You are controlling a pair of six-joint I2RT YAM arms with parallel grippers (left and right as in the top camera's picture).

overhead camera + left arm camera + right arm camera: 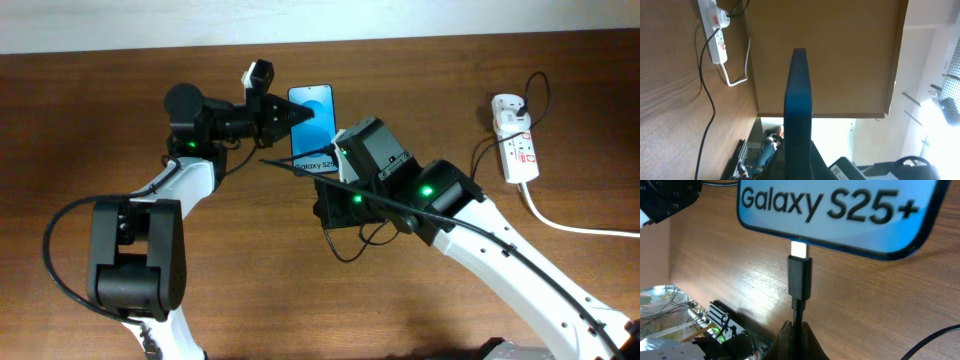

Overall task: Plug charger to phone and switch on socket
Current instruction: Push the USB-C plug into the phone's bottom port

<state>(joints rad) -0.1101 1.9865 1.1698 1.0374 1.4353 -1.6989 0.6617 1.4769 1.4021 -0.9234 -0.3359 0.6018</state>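
Phone sits at the far middle of the table, held up off the wood and turned edge-on to the left wrist camera, where it shows as a thin dark-blue slab rising from between the fingers. The left gripper comes in from the left and is clenched on the phone's left edge. The blue screen faces up in the overhead view, with dark text at its near end; the right wrist view reads that text as "Galaxy S25+".

The right gripper reaches in from the near right and is clamped on the charger just below its plug. The black plug body stands upright in the right wrist view, its silver tip meeting the phone's near edge at the port; whether the tip is fully seated cannot be told. The thin black cable trails back under the right arm and loops on the table near it.

The socket lies at the far right of the table, well apart from the phone and both grippers. It is a white strip with red marks, a white plug at its far end, and a thick white cord running off to the right edge. A thin black cable runs alongside it in the left wrist view.
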